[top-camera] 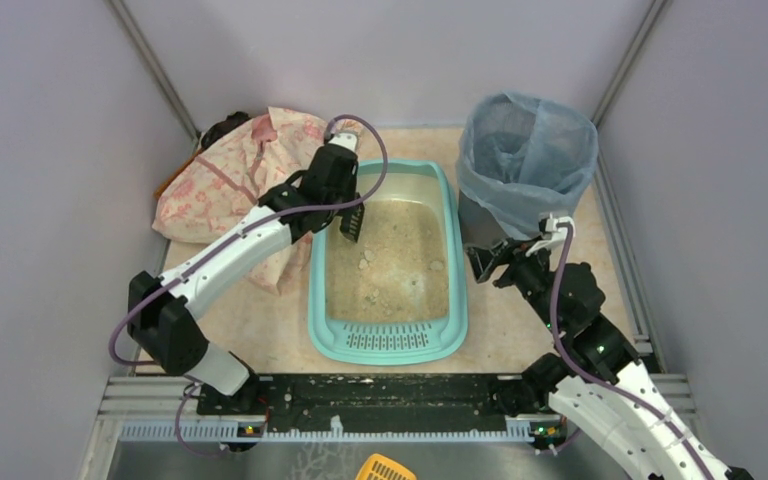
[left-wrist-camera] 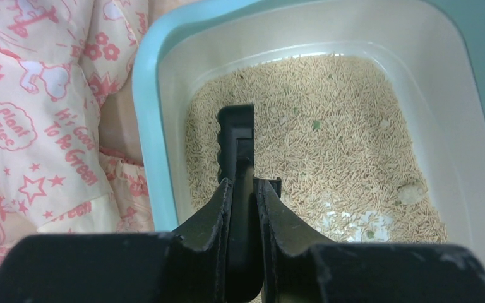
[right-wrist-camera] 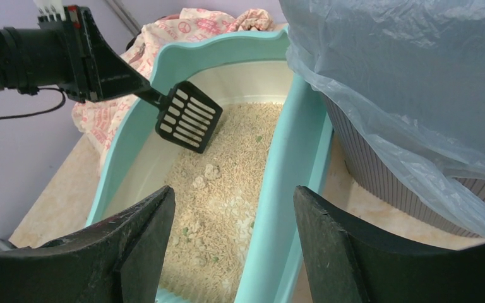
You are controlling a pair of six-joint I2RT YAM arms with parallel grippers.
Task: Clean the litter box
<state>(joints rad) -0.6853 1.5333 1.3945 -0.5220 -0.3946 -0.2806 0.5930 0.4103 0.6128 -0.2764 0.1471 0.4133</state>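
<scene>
The turquoise litter box (top-camera: 317, 300) lies mid-table, its slotted grille at the near end and beige litter inside. A few pale clumps (top-camera: 366, 262) sit on the litter. My left gripper (top-camera: 345, 205) hovers over the box's far left corner, shut on the handle of a black slotted scoop (top-camera: 351, 226). In the left wrist view the fingers (left-wrist-camera: 224, 208) pinch the scoop handle (left-wrist-camera: 237, 139) above the litter, near the rim (left-wrist-camera: 144, 113). The right wrist view shows the scoop head (right-wrist-camera: 188, 117) just over the litter. My right gripper (top-camera: 490, 260) stands open and empty beside the box's right rim (right-wrist-camera: 290, 164).
A grey bin lined with a blue bag (top-camera: 525, 160) stands at the back right, close to my right gripper. A pink patterned cloth (top-camera: 230, 180) is bunched left of the box. A yellow slotted object (top-camera: 385, 468) lies below the arm bases. Walls enclose the table.
</scene>
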